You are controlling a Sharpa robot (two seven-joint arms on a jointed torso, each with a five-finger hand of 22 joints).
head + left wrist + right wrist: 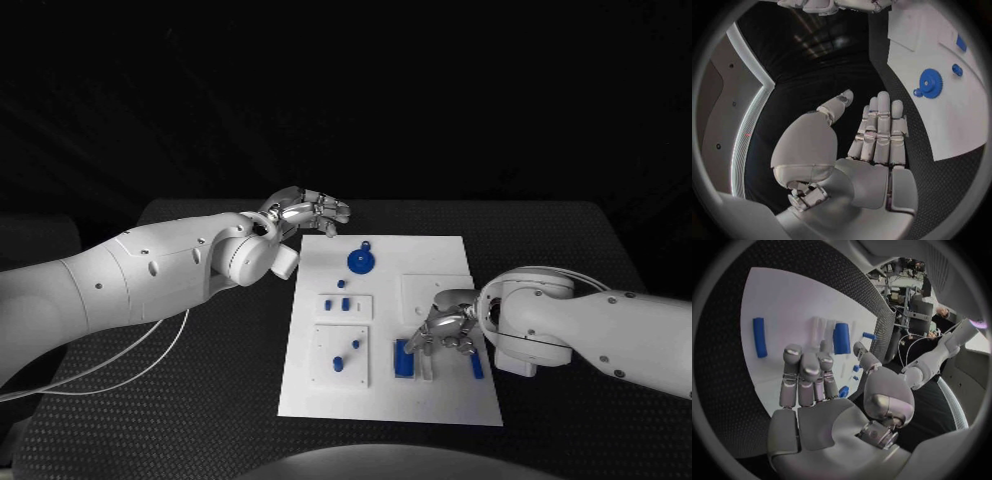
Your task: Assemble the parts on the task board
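The right robot hand (pixel 444 334) hovers low over the near right part of the board (pixel 433 400), its fingers (pixel 804 371) held side by side and pointing down at the white surface, the thumb set apart, nothing held in it. Just beside its fingertips lies a blue block (pixel 405 358), rectangular and flat on the board, seen in the right wrist view as a short dark-blue slab (pixel 841 338) next to some pale upright ridges. On the hand's other side, near the board's right edge, lies a blue bar (pixel 476 365), long and narrow with rounded ends (pixel 759 337). Further left stands a small raised white plate with little blue pegs (pixel 346 356) in it, and above it a second small plate with tiny blue pieces (pixel 338 303). Well apart from the right hand, at the far middle of the board, lies a blue gear (pixel 361 262), a toothed round disc with a small round lobe at its rim, clear in the left wrist view (pixel 930 80), with a smaller blue wheel (pixel 957 70) near it. The left robot hand (pixel 306 212) hangs beyond the board's far left corner over the table (pixel 188 400), off the white surface and near the gear but not touching it; in its wrist view the fingers (pixel 879 125) lie straight and close together, the thumb apart, and it holds nothing. The board itself is a white rectangle lying flat in the middle of the dark table.
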